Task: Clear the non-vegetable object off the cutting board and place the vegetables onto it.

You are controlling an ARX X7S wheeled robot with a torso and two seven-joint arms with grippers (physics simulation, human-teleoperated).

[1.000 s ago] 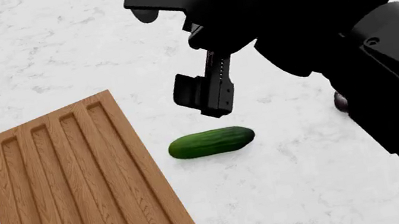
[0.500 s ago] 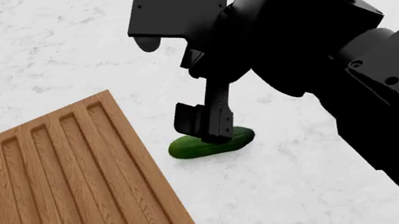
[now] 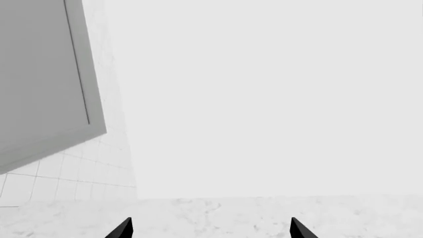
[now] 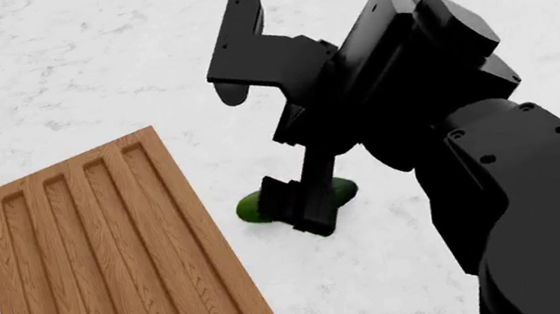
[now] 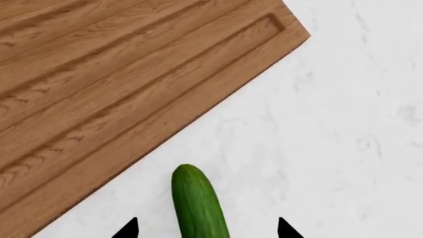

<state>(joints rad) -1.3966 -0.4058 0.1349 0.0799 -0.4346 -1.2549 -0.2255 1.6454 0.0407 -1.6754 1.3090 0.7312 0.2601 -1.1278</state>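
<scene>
The dark green cucumber (image 4: 251, 209) lies on the white counter just right of the cutting board (image 4: 106, 269). My right gripper (image 4: 305, 208) is down over its middle and open. In the right wrist view the cucumber (image 5: 195, 198) runs between the two fingertips (image 5: 129, 229) with a gap on each side. The board's grooved top (image 5: 99, 74) carries nothing where it shows. The non-vegetable object is out of view. My left gripper (image 3: 208, 230) is open with nothing between its tips, and it does not show in the head view.
The white marble counter (image 4: 41, 68) spreads around the board. My right arm (image 4: 511, 196) covers the counter's right side in the head view. The left wrist view shows a grey cabinet panel (image 3: 39, 79) and a tiled wall (image 3: 66, 173).
My right gripper has come down from above the cucumber until its open fingers straddle it. The cucumber and the board have not moved.
</scene>
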